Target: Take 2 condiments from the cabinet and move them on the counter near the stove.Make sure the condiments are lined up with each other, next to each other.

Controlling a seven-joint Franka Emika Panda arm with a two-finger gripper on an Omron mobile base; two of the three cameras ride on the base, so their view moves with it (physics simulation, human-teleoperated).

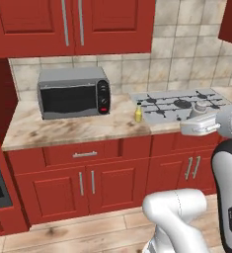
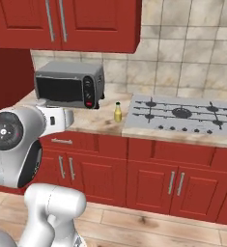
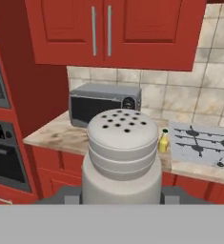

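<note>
One shaker point(image 3: 122, 157), grey-white with a perforated rounded top, sits upright in the end effector point(image 3: 122, 198), which is closed on its lower body; the dark fingers point(image 3: 173, 194) press against its sides. In the hand view it is in the air in front of the stove point(image 3: 204, 143) and above the floor, well apart from the surface point(image 1: 78, 126). One yellow bottle point(image 1: 138, 112) with a dark cap stands upright on the surface just beside the stove's left edge, touching neither the stove nor the toaster oven point(image 1: 74, 92). The toaster oven sits further left of the stove, against the tiled wall. Above it, up and left of the stove, the cabinet point(image 1: 73, 24) has both doors shut. Red base cabinets point(image 2: 173, 181) run below the stove.
</note>
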